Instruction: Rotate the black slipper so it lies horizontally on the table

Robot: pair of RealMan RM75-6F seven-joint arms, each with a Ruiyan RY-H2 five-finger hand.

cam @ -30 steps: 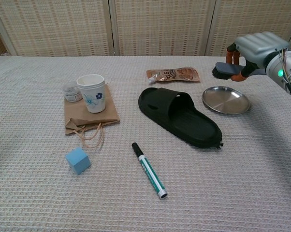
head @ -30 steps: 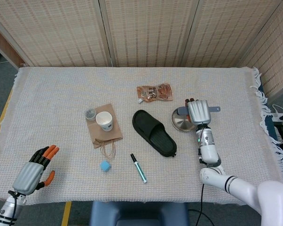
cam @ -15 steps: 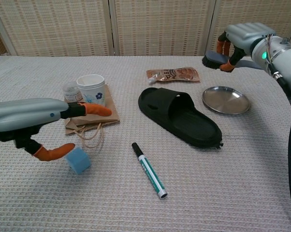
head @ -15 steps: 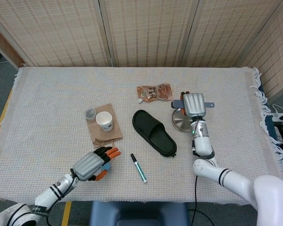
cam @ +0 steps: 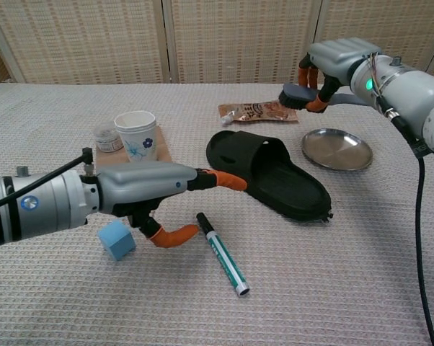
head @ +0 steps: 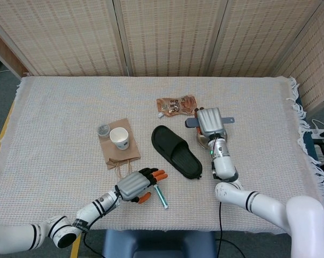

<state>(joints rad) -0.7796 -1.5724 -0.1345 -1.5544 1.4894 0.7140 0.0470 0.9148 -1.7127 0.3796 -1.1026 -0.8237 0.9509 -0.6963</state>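
The black slipper point(head: 176, 152) point(cam: 275, 176) lies diagonally at the middle of the table, toe end toward the back left. My left hand point(head: 138, 184) point(cam: 141, 189) hovers open just left of it, over the marker, orange fingertips point(cam: 224, 180) reaching toward the slipper's near side without touching. My right hand point(head: 208, 121) point(cam: 339, 56) is raised behind the slipper's right side and grips a dark brush point(head: 191, 123) point(cam: 295, 96).
A steel plate point(head: 204, 141) point(cam: 337, 149) sits right of the slipper. A snack pouch point(head: 176, 105) point(cam: 259, 111) lies behind it. A green marker point(head: 161, 194) point(cam: 223, 254), blue cube point(cam: 116, 239), paper cup point(head: 119, 138) point(cam: 135, 138) and brown bag point(head: 119, 153) are to the left.
My left hand swept in from the front left corner to beside the slipper. My right hand carried the brush leftward from over the plate toward the pouch.
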